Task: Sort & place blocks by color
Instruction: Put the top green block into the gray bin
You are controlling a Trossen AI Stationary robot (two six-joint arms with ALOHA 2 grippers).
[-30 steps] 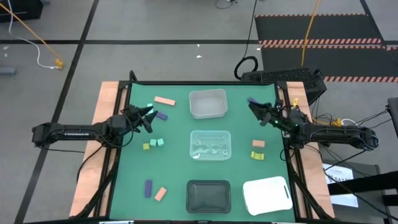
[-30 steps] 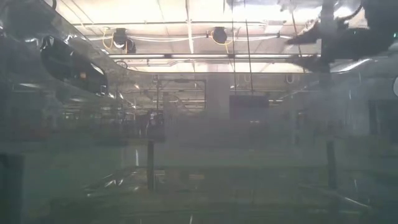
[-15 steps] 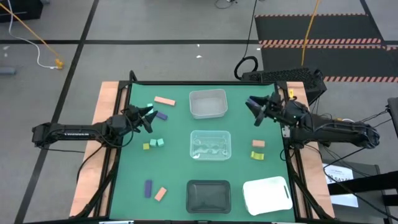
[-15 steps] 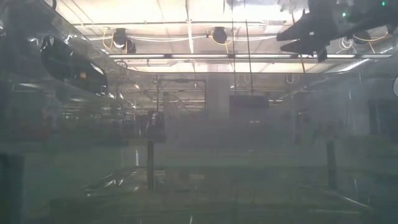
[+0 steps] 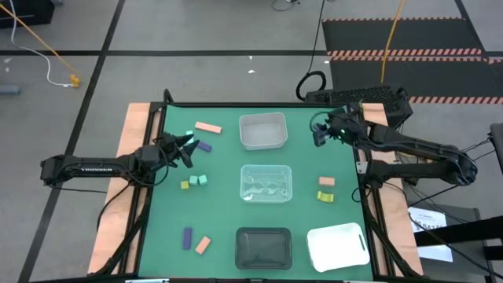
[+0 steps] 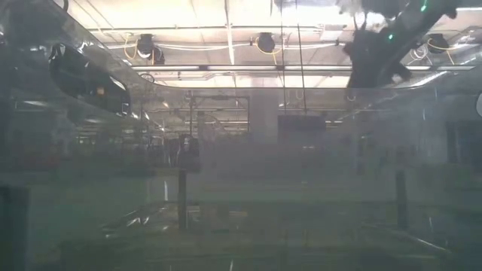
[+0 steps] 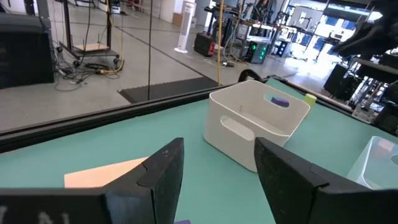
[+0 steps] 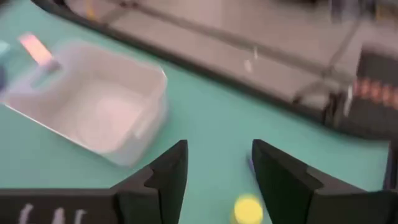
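**A:** Right gripper [image 5: 318, 135] has swung since the earlier high frame; it went from the table's right edge toward the far right corner, now just right of the frosted tray [image 5: 262, 130]; left gripper [image 5: 187, 148] hasn't budged.

**B:** Finger state?

**A:** Both apart, nothing between them; right wrist view shows a yellow block and a purple block down on the mat in the gap, left wrist view mostly mat.

**B:** Blocks, near to far?

**A:** Near left: purple block [image 5: 187, 237] beside a salmon block [image 5: 203, 244]; black tray [image 5: 263, 246] and white tray [image 5: 337, 245] along the near edge. Mid-table: yellow-green block [image 5: 185, 185] touching a mint block [image 5: 198, 180] on the left; clear tray [image 5: 266, 183] centre; salmon block [image 5: 326, 181] over a yellow-green block [image 5: 325, 196] on the right, just apart.

**B:** Far side?

**A:** Purple block [image 5: 203, 145] and mint block [image 5: 189, 134] right at the left gripper's tips; long salmon block [image 5: 207, 127] beyond them, well left of the frosted tray. Left wrist view shows a purple block [image 7: 277, 100] past that tray's rim; can't tell whether it is in it or behind.
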